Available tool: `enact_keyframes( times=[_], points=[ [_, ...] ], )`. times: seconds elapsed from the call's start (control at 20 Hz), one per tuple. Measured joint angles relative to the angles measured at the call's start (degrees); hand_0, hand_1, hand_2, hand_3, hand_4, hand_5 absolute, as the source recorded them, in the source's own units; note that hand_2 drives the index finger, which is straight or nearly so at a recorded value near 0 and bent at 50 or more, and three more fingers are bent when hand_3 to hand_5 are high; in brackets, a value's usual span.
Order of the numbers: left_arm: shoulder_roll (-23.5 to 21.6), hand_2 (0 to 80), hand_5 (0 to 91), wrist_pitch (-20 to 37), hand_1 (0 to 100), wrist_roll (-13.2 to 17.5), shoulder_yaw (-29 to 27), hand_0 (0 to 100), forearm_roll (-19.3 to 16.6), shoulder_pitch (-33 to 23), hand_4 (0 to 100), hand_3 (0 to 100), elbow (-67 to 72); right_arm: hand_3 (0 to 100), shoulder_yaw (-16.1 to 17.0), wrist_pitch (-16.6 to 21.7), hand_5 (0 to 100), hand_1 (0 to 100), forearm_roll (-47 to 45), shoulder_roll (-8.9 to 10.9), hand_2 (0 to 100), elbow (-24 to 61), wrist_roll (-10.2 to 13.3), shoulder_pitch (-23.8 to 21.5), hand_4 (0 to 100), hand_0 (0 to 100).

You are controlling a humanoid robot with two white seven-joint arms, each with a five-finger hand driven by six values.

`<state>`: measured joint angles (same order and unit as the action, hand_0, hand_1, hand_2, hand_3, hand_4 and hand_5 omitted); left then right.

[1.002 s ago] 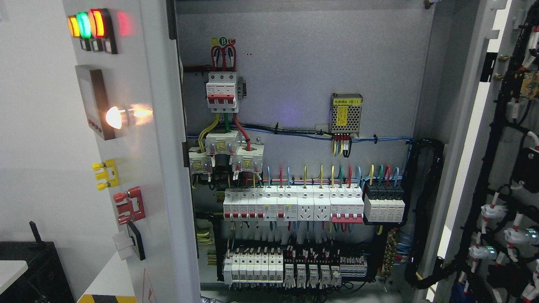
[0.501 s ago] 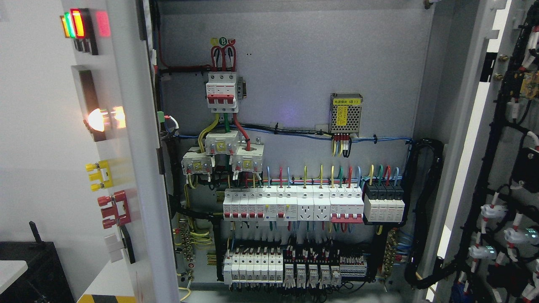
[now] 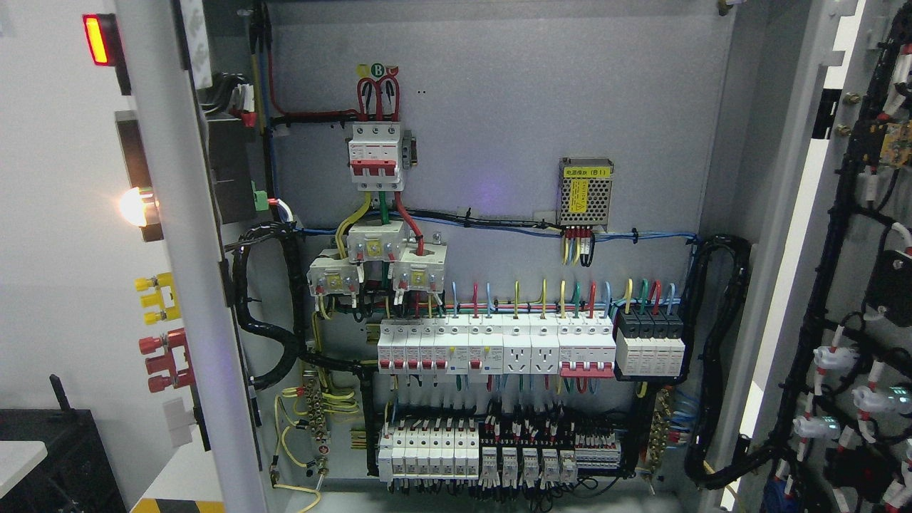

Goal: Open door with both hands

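Left door [image 3: 178,285] stands nearly edge-on to us, tall axis upright, its front mostly hidden. Right door [image 3: 855,249] is cut off. We can't see either hand, so no telling their grip.

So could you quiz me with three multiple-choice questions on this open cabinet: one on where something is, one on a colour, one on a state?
1. Where does the mesh box with the yellow label sit?
A. On the back panel, upper right
B. On the cabinet floor
C. On the left door

2. What colour is the top lamp on the left door?
A. Blue
B. Red
C. White

3. How do the two doors stand?
A. Both shut
B. Only the right one open
C. Both swung open

Answers:
1 A: the mesh box hangs on the grey back panel, right of the top breaker.
2 B: the lamp on the left door glows red.
3 C: the left door and right door stand aside, so the wiring inside shows. No robot hand is in view.
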<state>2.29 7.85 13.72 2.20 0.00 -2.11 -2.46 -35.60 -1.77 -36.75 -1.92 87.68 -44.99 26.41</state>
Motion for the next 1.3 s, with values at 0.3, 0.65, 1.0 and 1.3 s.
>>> enact_keyframes(
  times=[0.3, 0.65, 1.0, 1.3],
  points=[
    [0.0, 0.0, 0.0, 0.0, 0, 0.0, 0.0, 0, 0.0, 0.0, 0, 0, 0.0, 0, -1.1, -0.4, 0, 0, 0.2, -0.17, 0, 0.0, 1.2, 0.4, 0, 38],
    [0.0, 0.0, 0.0, 0.0, 0, 0.0, 0.0, 0, 0.0, 0.0, 0, 0, 0.0, 0, -2.2, -0.6, 0, 0, 0.4, -0.44, 0, 0.1, 1.3, 1.2, 0, 38],
    [0.0, 0.0, 0.0, 0.0, 0, 0.0, 0.0, 0, 0.0, 0.0, 0, 0, 0.0, 0, -3.4, -0.6, 0, 0, 0.5, -0.62, 0, 0.0, 1.3, 2.4, 0, 38],
    [0.0, 0.0, 0.0, 0.0, 0, 0.0, 0.0, 0, 0.0, 0.0, 0, 0, 0.0, 0, -4.7, -0.6, 0, 0, 0.7, -0.73, 0, -0.1, 1.3, 3.3, 0, 38]
  ],
)
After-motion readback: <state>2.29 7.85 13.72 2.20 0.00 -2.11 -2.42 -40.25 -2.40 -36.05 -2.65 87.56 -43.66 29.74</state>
